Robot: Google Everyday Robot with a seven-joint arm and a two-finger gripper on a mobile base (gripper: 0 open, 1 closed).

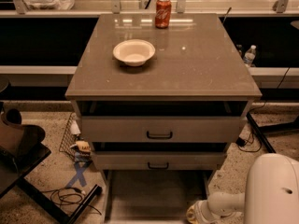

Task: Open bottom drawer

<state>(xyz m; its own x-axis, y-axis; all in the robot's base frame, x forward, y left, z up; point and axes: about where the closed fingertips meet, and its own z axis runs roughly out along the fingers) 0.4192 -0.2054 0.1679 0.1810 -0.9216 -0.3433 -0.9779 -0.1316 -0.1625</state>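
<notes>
The grey cabinet [163,73] has three drawers. The bottom drawer [154,195] stands pulled far out, and I look down into its bare inside. Its front and black handle lie at or below the picture's lower edge and do not show. The middle drawer [159,161] and the top drawer [159,129] above it each stand slightly out. My gripper [194,213] is at the drawer's front right corner, at the end of my white arm [224,203], which comes in from the lower right.
A white bowl [134,52] and a red soda can [163,12] stand on the cabinet top. A black stand [18,157], cables [70,197] and small clutter [81,146] lie on the floor to the left. A water bottle [249,55] stands at the right.
</notes>
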